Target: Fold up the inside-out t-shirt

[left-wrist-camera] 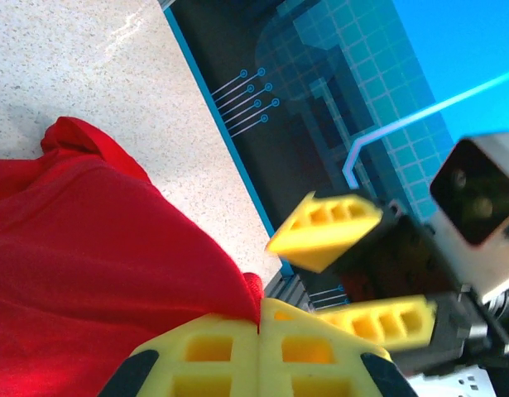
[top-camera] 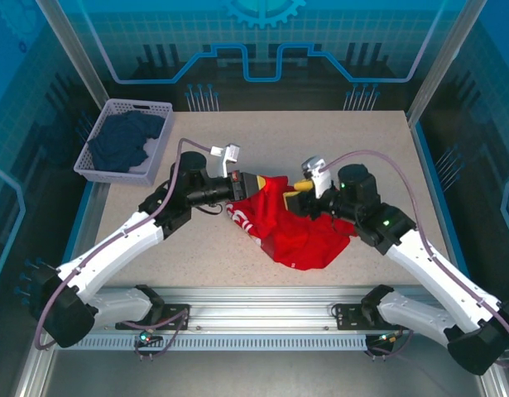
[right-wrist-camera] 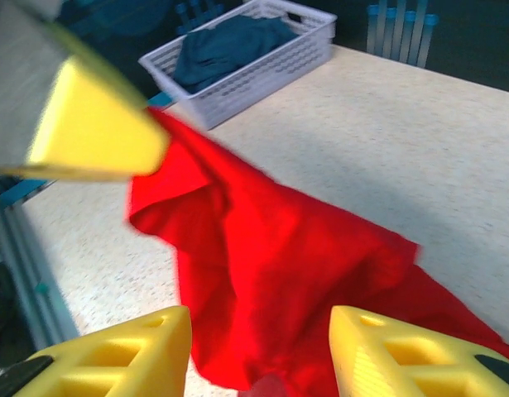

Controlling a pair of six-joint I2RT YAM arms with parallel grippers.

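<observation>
The inside-out t-shirt (top-camera: pixel 289 225) is bright red and lies crumpled in the middle of the table, between the two arms. My left gripper (top-camera: pixel 262 184) sits at the shirt's upper left edge. In the left wrist view its jaws (left-wrist-camera: pixel 261 308) are shut, pinching a fold of the red cloth (left-wrist-camera: pixel 88 248), which hangs to the left. My right gripper (top-camera: pixel 299 192) is at the shirt's top edge, close to the left one. Its yellow fingers (left-wrist-camera: pixel 328 227) stand apart. In the right wrist view the right gripper (right-wrist-camera: pixel 261 322) is open, with the red shirt (right-wrist-camera: pixel 271 248) draped between and beyond its fingers, not pinched.
A white basket (top-camera: pixel 140 105) holding a dark navy garment (top-camera: pixel 126 141) stands at the table's far left; it also appears as the basket (right-wrist-camera: pixel 262 66) in the right wrist view. Bare speckled tabletop (top-camera: pixel 362 141) lies to the right and behind the shirt. A metal rail (top-camera: pixel 262 299) runs along the near edge.
</observation>
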